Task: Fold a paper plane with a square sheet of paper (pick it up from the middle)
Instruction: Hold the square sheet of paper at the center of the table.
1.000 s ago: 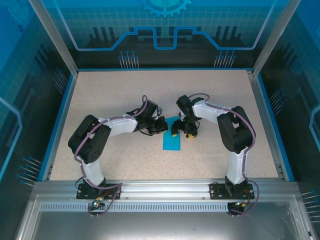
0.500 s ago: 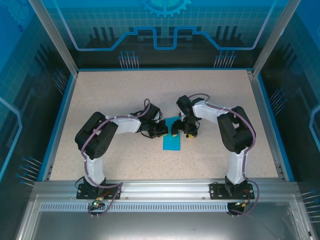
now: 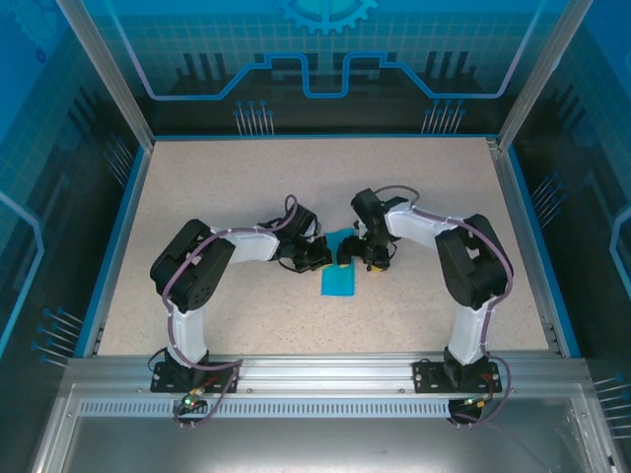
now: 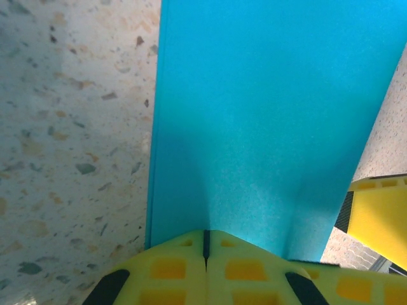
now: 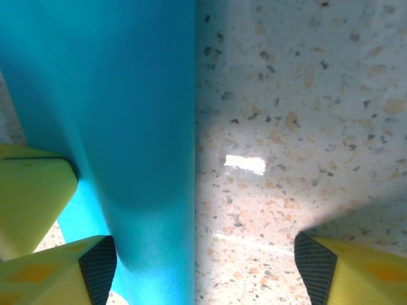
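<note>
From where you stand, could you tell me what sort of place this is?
Probably a robot test cell, in a lab or a demo booth. An aluminium frame with blue printed panels encloses a speckled table. A left arm and right arm, bolted at its near edge, meet over a blue paper.

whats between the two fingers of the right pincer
Right wrist view: between the fingers of the right pincer, the blue paper lies beside one finger; the rest of the gap is bare speckled table.
</note>
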